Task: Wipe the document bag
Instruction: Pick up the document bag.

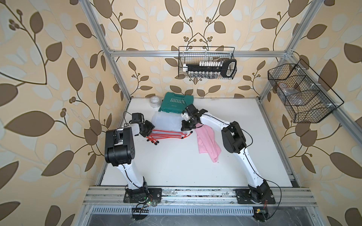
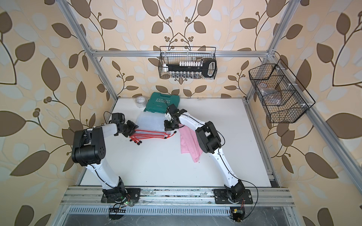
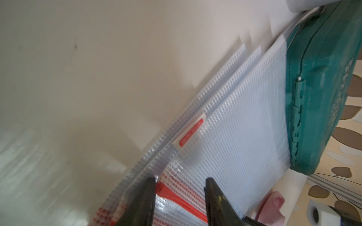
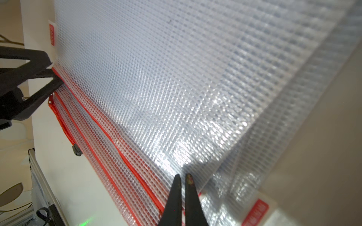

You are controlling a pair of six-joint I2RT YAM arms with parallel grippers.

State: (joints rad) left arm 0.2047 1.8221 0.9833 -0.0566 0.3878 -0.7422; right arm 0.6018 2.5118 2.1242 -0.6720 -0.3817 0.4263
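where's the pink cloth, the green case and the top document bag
pink cloth (image 1: 207,142): in a top view, middle of the fabric.
green case (image 1: 173,105): in a top view, on its lid.
document bag (image 4: 176,78): right wrist view, on the clear mesh face.

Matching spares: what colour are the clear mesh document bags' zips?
Red zips edge the clear mesh document bags; right wrist view shows them best.

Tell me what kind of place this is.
Probably a staged robot test cell: an aluminium frame boxes in a white table, leaf-patterned wallpaper lines it, and a wire basket holds a socket set.
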